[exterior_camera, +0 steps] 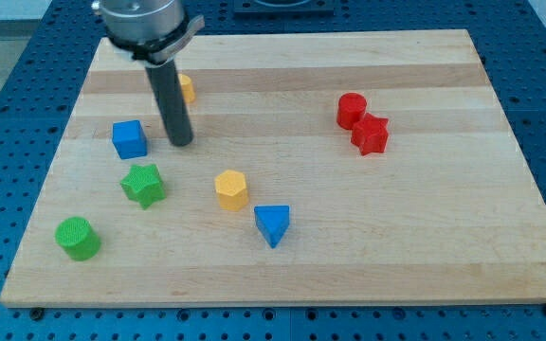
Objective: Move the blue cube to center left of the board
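Tool: dark rod, my tip (pixel 181 142) on the pale wooden counter (pixel 349 246), holding nothing and touching no block. Blue plastic cube (pixel 129 139) lies just beside it toward the view's left, already near centre left.

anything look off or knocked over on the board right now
Nothing stands out. The blocks all sit flat on the board, none tipped or stacked. My tip rests just to the view's right of the blue cube, and a yellow block is half hidden behind the rod.
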Available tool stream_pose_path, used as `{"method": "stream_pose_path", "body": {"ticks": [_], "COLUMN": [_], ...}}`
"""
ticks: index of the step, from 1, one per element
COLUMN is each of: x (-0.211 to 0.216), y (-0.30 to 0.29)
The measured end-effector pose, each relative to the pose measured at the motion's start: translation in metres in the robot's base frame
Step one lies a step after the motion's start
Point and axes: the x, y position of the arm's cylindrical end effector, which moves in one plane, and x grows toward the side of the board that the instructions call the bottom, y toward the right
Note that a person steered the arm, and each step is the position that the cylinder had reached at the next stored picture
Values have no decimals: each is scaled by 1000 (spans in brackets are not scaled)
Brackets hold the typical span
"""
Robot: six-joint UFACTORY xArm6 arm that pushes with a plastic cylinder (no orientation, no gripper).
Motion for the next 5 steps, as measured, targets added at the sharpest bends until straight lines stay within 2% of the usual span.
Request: {"method": "stream_pose_path", "body": {"ticks": [1, 2, 3, 4, 5], "x": [21, -8, -12, -24, 7], "y": [-67, -79, -58, 38, 103]}}
